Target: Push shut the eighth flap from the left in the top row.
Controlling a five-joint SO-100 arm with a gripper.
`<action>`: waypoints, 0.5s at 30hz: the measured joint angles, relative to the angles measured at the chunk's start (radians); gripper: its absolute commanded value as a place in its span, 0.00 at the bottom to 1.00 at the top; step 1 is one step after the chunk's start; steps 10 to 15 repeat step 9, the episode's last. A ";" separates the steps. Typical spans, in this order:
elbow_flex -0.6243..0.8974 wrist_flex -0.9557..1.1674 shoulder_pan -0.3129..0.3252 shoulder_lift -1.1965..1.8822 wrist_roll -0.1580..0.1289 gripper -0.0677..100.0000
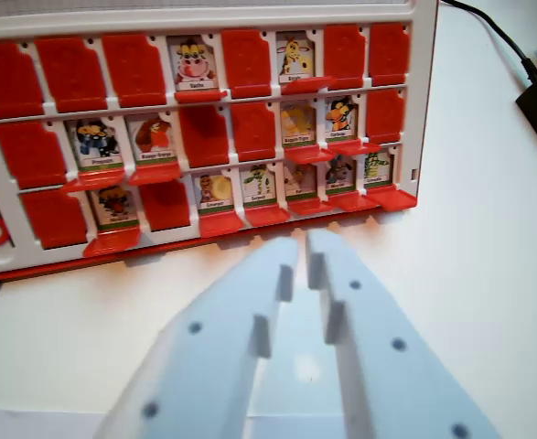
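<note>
On the white counter [488, 256] stands a red-and-white plastic flap board game [195, 137]; the flap at the right end of its top row [389, 50] shows plain red. Pale blue fingers [302, 261] hover before the bottom row, nearly pressed together, pinching nothing.
</note>
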 measured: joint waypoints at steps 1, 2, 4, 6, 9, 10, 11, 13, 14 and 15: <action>0.000 0.012 -0.009 0.017 0.008 0.01; 0.000 0.029 -0.023 0.034 0.015 0.01; 0.000 0.074 -0.055 0.067 0.031 0.01; 0.000 0.115 -0.087 0.129 0.032 0.01; 0.000 0.198 -0.130 0.275 0.032 0.01; 0.000 0.198 -0.130 0.275 0.032 0.01; 0.000 0.198 -0.130 0.275 0.032 0.01; 0.000 0.198 -0.130 0.275 0.032 0.01; 0.000 0.198 -0.130 0.275 0.032 0.01; 0.000 0.198 -0.130 0.275 0.032 0.01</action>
